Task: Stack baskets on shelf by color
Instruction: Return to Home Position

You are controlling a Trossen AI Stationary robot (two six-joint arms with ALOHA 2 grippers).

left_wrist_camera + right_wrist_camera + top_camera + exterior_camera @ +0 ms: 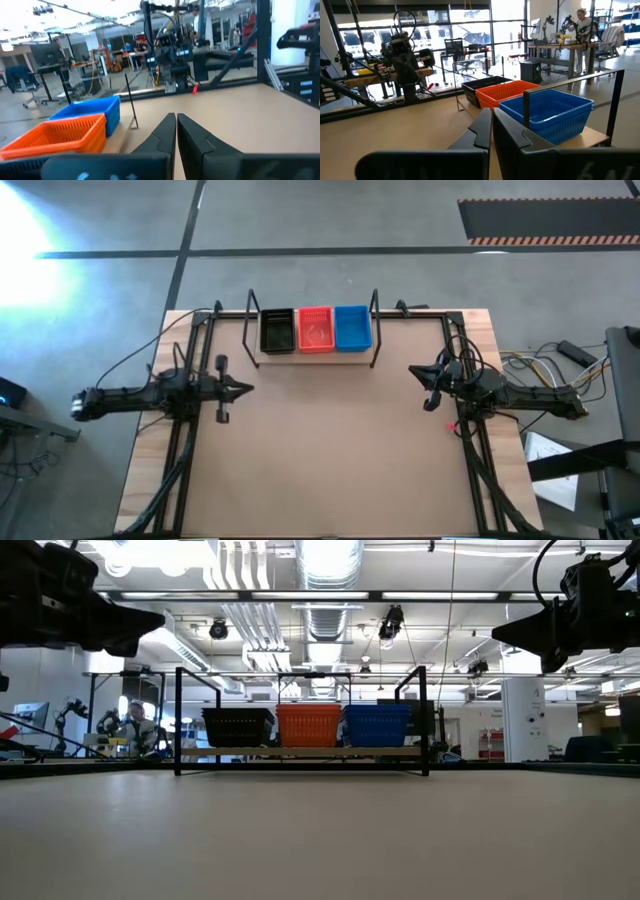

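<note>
Left jaws and right jaws are both closed on nothing; each wrist view shows them pressed together with no basket between. The black baskets (277, 330), orange baskets (315, 330) and blue baskets (352, 327) sit side by side, touching, on the shelf (300, 357) at upper centre of the high view, one colour per pile. How many are nested in each pile cannot be told. In the low view the three rims look level and about the same height. The shelf stands near the far edge of the desk (330, 450). The left arm (160, 395) lies at the frame's left and the right arm (500, 392) at its right, both well apart from the shelf. Sorting looks finished, so the danger from here is probably small. An arm swinging wide on its way to rest could clip a wire loop end and shove the shelf, tipping a pile. A loosely nested basket might also settle crooked if jolted.
</note>
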